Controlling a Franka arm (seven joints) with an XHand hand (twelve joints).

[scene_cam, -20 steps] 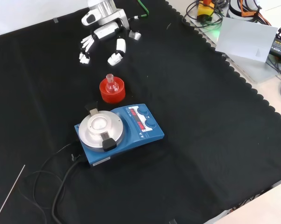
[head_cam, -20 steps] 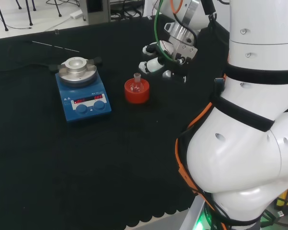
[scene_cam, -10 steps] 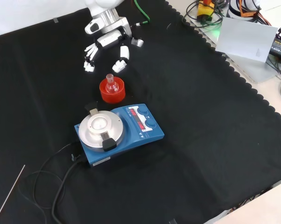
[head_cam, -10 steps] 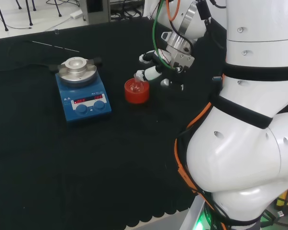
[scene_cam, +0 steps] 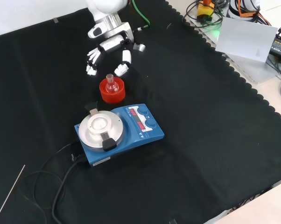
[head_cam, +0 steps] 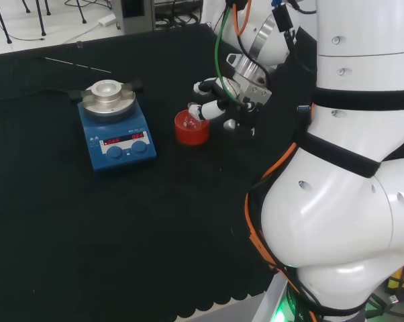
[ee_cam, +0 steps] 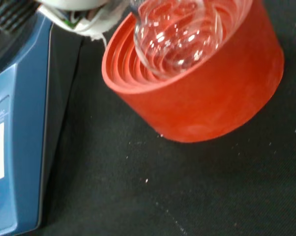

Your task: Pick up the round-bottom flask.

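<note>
Right beside the blue stirrer box (scene_cam: 119,132) you can see the red ribbed stand (scene_cam: 112,91), and the round-bottom flask (scene_cam: 112,86) sits in it. In the front view the stand is just past the box's far side, close to it but not touching. The flask is clear glass, and its short neck points up. In the wrist view you look down at the flask's round belly (ee_cam: 180,32) resting on the stand's red rings (ee_cam: 197,88), with the blue box (ee_cam: 17,128) close at one side.

Look at the hand (scene_cam: 110,44) in the front view. It hangs just past the stand, on the side away from the blue box. Its fingers (scene_cam: 90,63) are spread and only a little bent, so the hand is wide. The thumb tip (scene_cam: 120,70) is very near the flask's neck. You cannot tell if it touches the glass. The fingers are not wrapped round the flask.

From the head view, the hand (head_cam: 225,97) is to the right of the stand (head_cam: 191,129), and its white fingertips reach over the stand's rim. The stand is to the right of the blue box (head_cam: 115,137) there.

A black cable (scene_cam: 61,182) runs from the blue box across the black cloth (scene_cam: 215,140), away from the stand.
</note>
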